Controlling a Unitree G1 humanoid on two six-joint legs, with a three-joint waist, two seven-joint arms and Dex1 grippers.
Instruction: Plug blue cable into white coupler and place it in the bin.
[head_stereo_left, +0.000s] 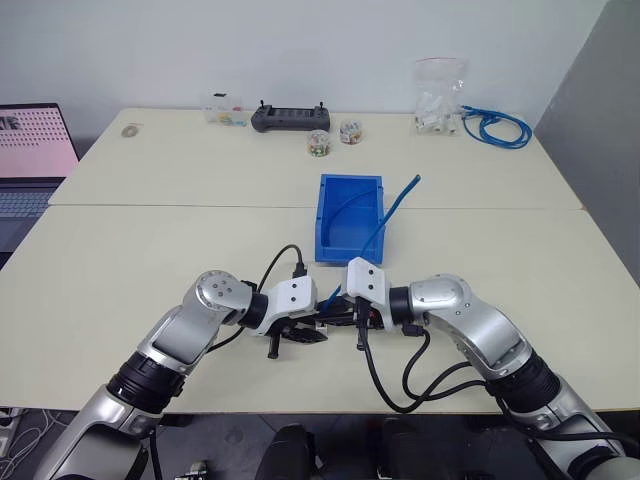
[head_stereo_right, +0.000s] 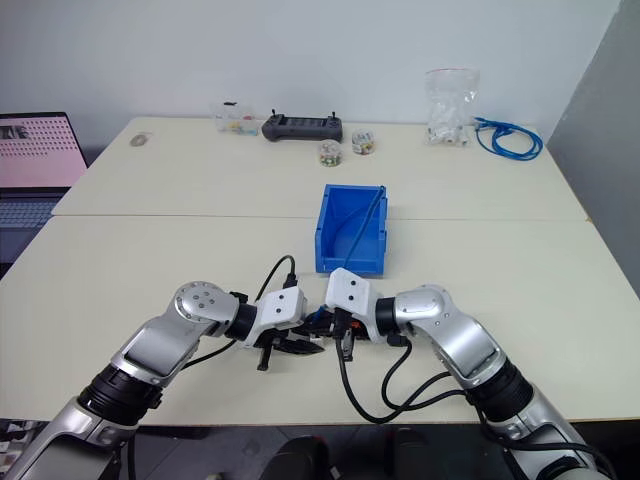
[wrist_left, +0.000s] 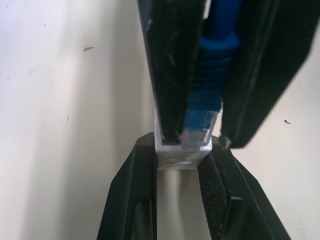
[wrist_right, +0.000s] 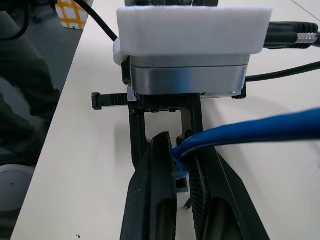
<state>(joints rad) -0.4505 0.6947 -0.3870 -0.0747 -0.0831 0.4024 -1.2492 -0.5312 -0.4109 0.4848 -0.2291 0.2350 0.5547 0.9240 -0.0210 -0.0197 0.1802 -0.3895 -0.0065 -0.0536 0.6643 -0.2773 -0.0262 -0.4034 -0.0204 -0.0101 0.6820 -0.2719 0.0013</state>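
Left pincer (wrist_left: 182, 165) gripping white coupler (wrist_left: 182, 154) just in front of bin (head_stereo_left: 350, 222). Right pincer (wrist_right: 182, 175) pinching blue cable (wrist_left: 205, 107), plug entering socket. Risk: plug tilting, jamming against coupler rim, or coupler slipping.

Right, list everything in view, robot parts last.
cable: one, blue, plug end in the right tool, rest running through the bin
coupler: one, white, in the left tool, at the plug
bin: one, blue, table middle
coil: one, blue, far right
bag: one, clear, white parts, beside the coil
controller: one, black, far edge
jars: two, clear, near the controller
box: one, clear, left of the controller
laptop: one, far left
left tool: black, shut on the coupler
right tool: black, shut on the cable
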